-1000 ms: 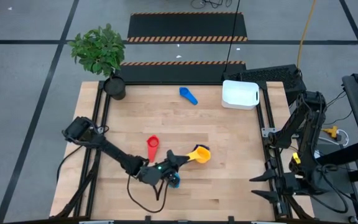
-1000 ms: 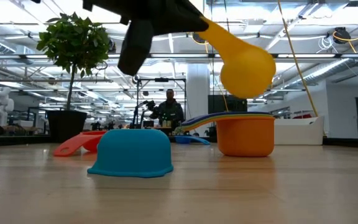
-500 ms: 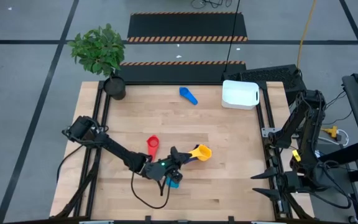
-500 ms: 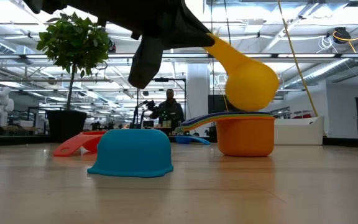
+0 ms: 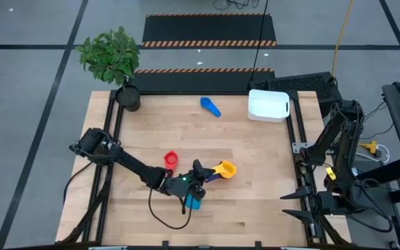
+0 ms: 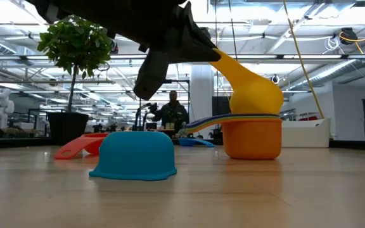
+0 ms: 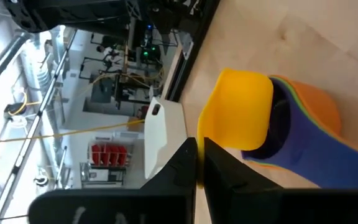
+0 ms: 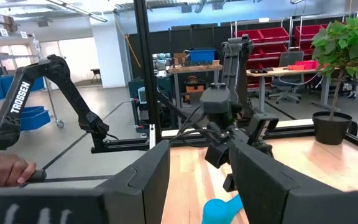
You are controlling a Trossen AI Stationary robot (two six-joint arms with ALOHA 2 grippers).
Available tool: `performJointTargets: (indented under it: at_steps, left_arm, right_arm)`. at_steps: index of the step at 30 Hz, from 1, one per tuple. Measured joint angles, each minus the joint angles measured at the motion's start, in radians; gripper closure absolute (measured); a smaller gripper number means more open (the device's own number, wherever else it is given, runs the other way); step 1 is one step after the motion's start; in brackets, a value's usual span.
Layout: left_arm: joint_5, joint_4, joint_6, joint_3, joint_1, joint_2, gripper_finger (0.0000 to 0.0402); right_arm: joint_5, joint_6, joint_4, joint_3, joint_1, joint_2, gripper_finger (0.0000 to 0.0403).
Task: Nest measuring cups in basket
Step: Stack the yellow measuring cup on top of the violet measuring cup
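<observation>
We have the left gripper (image 5: 201, 170) pinched tight on the handle of the yellow cup (image 6: 253, 94), whose bowl now sits in the stack (image 6: 252, 134) of nested cups near the table's centre. The basket (image 5: 268, 105) lies well apart at about two o'clock. If the jaws let go while the handle is tilted, the cup could sit crooked or tip the stack. A light blue cup (image 6: 136, 156) lies upside down just at seven o'clock of the stack, where the arm could knock it. The right gripper (image 8: 194, 186), parked off the table's right edge, has its fingers apart and holds nothing.
</observation>
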Motion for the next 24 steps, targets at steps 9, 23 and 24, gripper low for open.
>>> performJointTargets:
  at_steps: [9,23,24]
  left_arm:
    - [0.000,-0.055,-0.098,0.000,0.000,0.000,0.0381]
    - [-0.003,-0.123,-0.358,0.000,-0.002,-0.010,0.0190]
    - [-0.005,-0.159,-0.408,0.000,-0.003,-0.024,0.0177]
  right_arm:
    - [0.000,0.007,0.000,0.000,0.000,0.000,0.0241]
    - [-0.001,0.011,0.000,0.000,0.001,0.000,0.0241]
    - [-0.001,0.010,0.000,0.000,0.001,0.000,0.0241]
